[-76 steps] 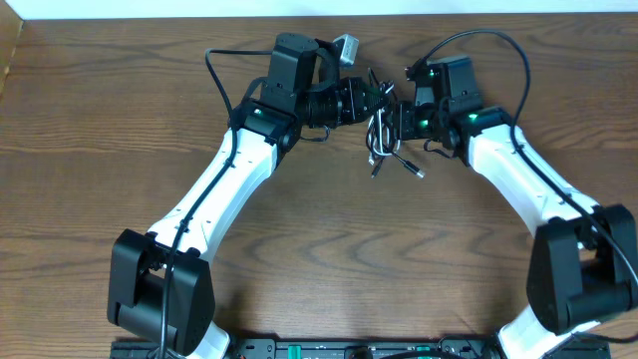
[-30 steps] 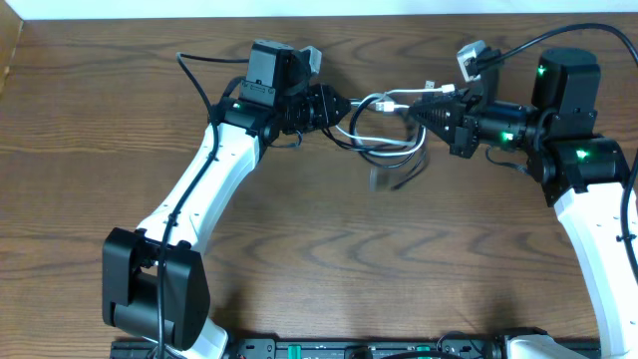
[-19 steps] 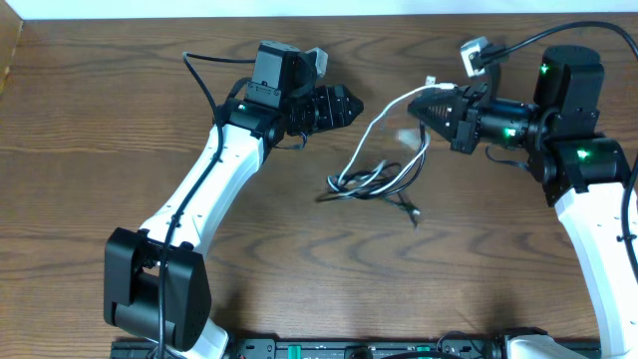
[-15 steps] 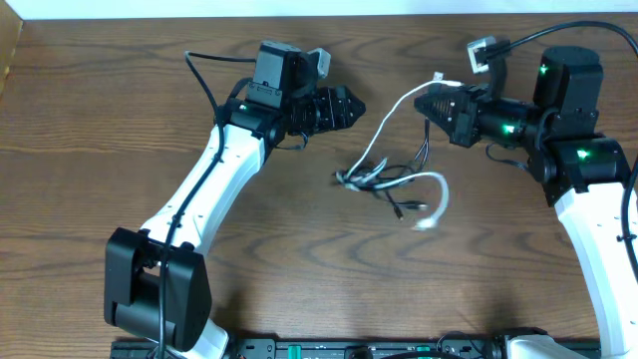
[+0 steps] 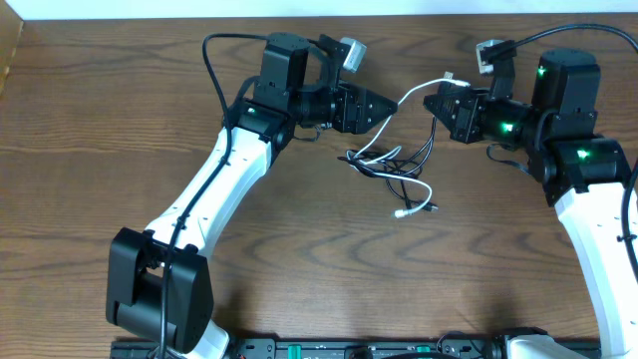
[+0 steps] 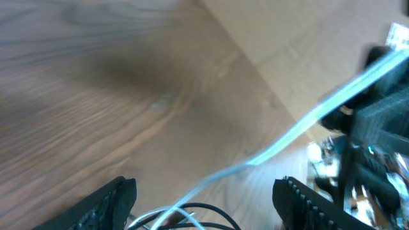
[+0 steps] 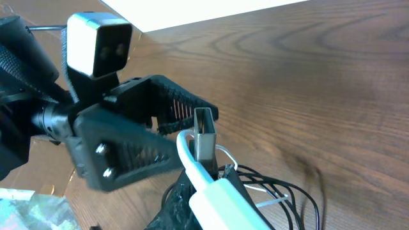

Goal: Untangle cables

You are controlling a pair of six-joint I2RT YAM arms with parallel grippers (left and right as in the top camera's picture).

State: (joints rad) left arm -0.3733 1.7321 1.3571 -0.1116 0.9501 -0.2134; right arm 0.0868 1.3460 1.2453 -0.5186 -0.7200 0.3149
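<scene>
My right gripper point(image 5: 436, 103) is shut on the plug end of the white cable point(image 5: 424, 88); in the right wrist view a black cable's metal tip sticks up between the jaws point(image 7: 208, 182), with the white plug beside it. From there the white cable drops to a tangle with the black cable point(image 5: 384, 162) hanging in the air. A loose white end point(image 5: 403, 211) curls nearer the front. My left gripper point(image 5: 389, 108) stands open just left of the right one. In the left wrist view the white cable point(image 6: 287, 137) crosses between its spread jaws point(image 6: 204, 188) untouched, with black loops point(image 6: 214, 214) below.
The wooden table point(image 5: 120, 120) is bare below the cables. A pale surface lies past its far edge point(image 5: 199, 8). Thick black arm wires arc over both wrists point(image 5: 214, 50). The left gripper's body and camera point(image 7: 96, 45) fill the left of the right wrist view.
The left gripper let go of the cables and opened, then moved right toward the right gripper. The tangle now hangs from the right gripper. The right gripper closed on the white plug.
</scene>
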